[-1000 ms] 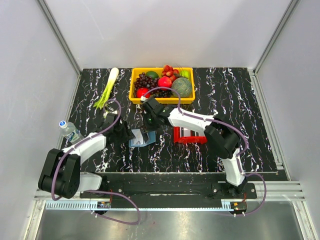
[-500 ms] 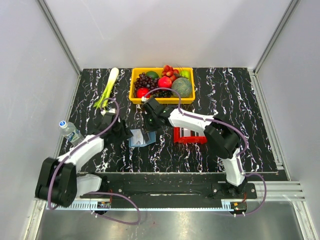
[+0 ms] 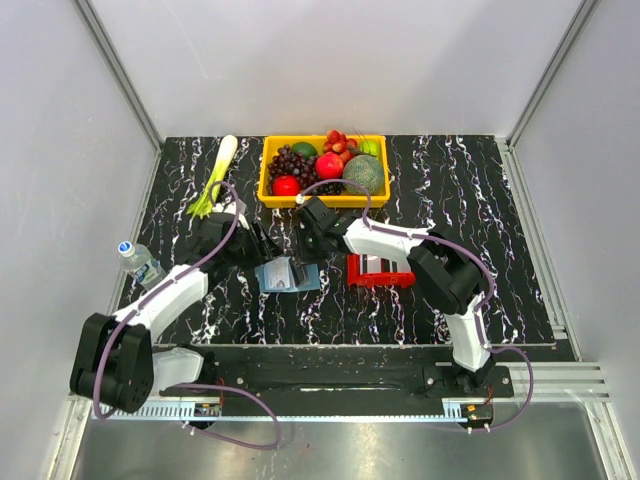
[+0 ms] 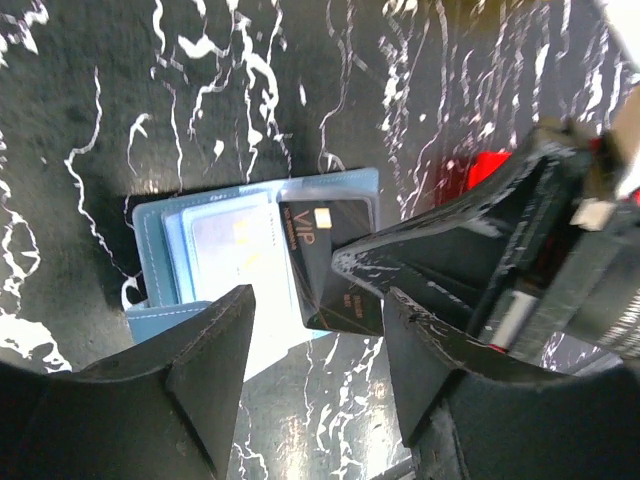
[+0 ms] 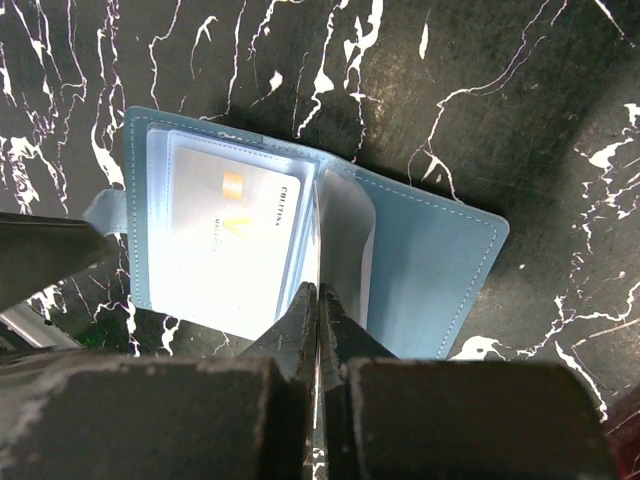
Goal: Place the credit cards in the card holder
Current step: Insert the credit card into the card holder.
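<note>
The blue card holder (image 3: pixel 287 274) lies open on the black marbled table, a white credit card (image 5: pixel 235 235) in its left clear pocket. My right gripper (image 5: pixel 318 290) is shut on a dark credit card marked VIP (image 4: pixel 328 262), seen edge-on in the right wrist view, its far end over the holder's pockets beside a raised clear leaf (image 5: pixel 345 240). My left gripper (image 4: pixel 318 345) hangs open just left of the holder (image 4: pixel 170 250), one finger (image 4: pixel 205 380) over its near blue flap, nothing between the jaws. More cards (image 3: pixel 380 264) lie in the red tray (image 3: pixel 378 280).
A yellow basket (image 3: pixel 268 190) of fruit stands at the back centre, close behind both grippers. A green onion (image 3: pixel 213 178) lies at the back left, a water bottle (image 3: pixel 140 263) at the left edge. The red tray sits right of the holder.
My left gripper has risen at the holder's left side. The right gripper and its dark card shifted slightly right, and the holder now lies squarer.
</note>
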Available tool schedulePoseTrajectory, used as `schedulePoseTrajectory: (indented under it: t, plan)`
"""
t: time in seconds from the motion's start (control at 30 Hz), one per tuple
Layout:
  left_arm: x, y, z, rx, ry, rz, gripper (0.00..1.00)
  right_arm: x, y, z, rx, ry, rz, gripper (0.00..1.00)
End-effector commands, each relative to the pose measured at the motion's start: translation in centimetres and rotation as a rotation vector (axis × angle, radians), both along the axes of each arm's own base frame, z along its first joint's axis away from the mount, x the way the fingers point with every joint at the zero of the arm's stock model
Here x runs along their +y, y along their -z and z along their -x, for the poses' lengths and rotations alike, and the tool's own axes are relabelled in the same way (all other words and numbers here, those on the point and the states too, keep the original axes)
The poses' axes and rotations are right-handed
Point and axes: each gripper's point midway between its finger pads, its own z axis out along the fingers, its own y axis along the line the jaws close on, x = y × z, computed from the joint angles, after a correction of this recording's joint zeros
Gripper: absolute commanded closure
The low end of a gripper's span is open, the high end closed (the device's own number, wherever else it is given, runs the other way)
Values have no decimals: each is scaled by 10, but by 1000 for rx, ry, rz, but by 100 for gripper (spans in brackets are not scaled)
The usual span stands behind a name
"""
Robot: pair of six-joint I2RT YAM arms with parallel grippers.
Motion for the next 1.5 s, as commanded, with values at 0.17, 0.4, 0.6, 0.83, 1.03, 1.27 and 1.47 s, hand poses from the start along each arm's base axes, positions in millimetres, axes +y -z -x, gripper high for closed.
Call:
schedulePoseTrajectory:
  t: [0.17, 0.4, 0.6, 0.83, 1.03, 1.27, 1.47]
  plan:
    - [-14, 19, -5, 46, 7, 20, 42, 8, -35, -9, -45, 13, -101, 100]
    - [-3, 35, 0, 87, -27, -59, 42, 8, -32, -8, -36, 12, -96, 100]
    - [6, 43, 1, 101, -52, -106, 41, 8, -31, -6, -31, 8, -97, 100]
    - [7, 55, 3, 132, -55, -126, 39, 8, -32, -6, -29, 7, -100, 100]
    - [11, 60, 4, 140, -67, -145, 38, 9, -31, -6, -29, 1, -101, 100]
    - [10, 67, 5, 159, -64, -150, 37, 9, -31, -6, -27, -2, -103, 100]
    - [14, 68, 6, 159, -71, -176, 37, 9, -29, -5, -21, -2, -100, 100]
